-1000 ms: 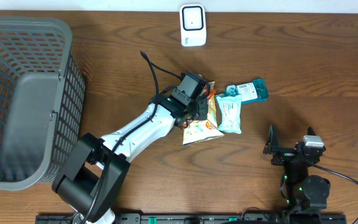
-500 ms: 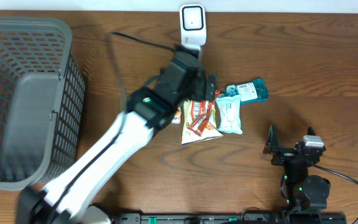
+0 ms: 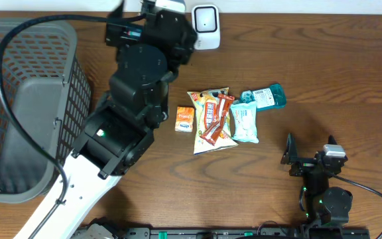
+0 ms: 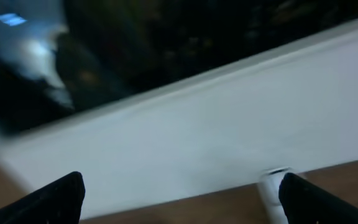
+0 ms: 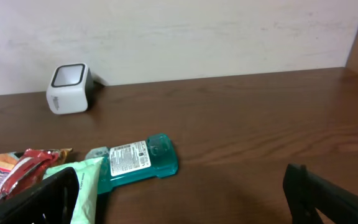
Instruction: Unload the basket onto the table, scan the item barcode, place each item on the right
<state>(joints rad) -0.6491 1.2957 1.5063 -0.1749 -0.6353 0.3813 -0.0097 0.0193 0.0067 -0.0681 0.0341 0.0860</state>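
Progress: no item is held or faces the scanner (image 3: 205, 25), so the scan itself looks not done.
Left to do: probably to pick one item, turn its barcode to the scanner window, then put it away, perhaps in the basket (image 3: 25, 40).
Right gripper (image 5: 179, 186): nearest, well apart from the scanner; fingers wide apart, empty.
Items: all flat on the table in front of the scanner: a small orange box (image 3: 185, 119), beside it a snack bag (image 3: 214, 141), a pale green pouch (image 3: 245, 123) and a teal bottle (image 3: 267, 97).
Look: the bottle shows a white printed label; a barcode cannot be made out.
Left gripper (image 4: 179, 199): raised just left of the scanner; fingers fully spread, holding nothing.
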